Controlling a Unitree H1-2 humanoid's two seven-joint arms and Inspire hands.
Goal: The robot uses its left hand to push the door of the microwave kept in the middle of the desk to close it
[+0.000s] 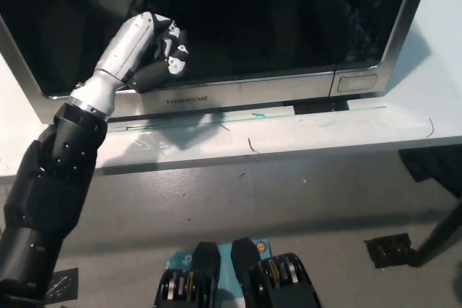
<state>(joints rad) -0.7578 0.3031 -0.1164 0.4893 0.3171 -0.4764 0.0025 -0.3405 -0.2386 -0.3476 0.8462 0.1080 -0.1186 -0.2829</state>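
A: What's nearest?
B: The pale, smooth desk [303,131], its edge cut off at both sides.
A: And the left hand [148,52]?
B: Fingers curled together, knuckles against the glossy dark door [253,19], which sits flush in the steel-framed microwave [361,81].
A: Beyond?
B: The top runs out of view.

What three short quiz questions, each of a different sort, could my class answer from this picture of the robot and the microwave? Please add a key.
1. True or false: the microwave door lies flush with the front.
2. Which hand rests against the door? A) the white left hand B) the black right hand C) a person's hand
3. Fill in: the microwave stands on a pale ____.

Key: 1 true. 2 A; its fingers are curled against the dark glass, holding nothing. 3 desk.
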